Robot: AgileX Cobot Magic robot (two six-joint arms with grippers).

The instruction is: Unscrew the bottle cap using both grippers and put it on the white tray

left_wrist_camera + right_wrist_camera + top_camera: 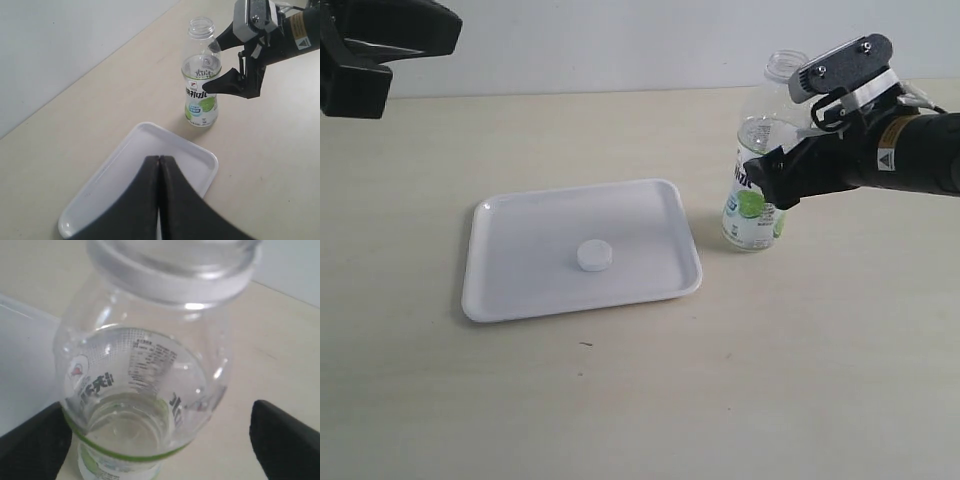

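Straddling the bottle (pixel 753 212) around its middle, the right gripper (pixel 210 65) has its two fingers spread, one on each side of the clear body. Its wrist view shows a gap between one finger and the plastic, so nothing is pinched. The bottle stands upright on the table (pixel 770 380) with its threaded neck open, just beside the right edge of the white tray (pixel 520 265) in the exterior view. The bottle cap (pixel 594 255) lies flat near the middle of that tray, well apart from both grippers. The left gripper (pixel 160 160) hangs raised over the left side, fingers pressed together and holding nothing.
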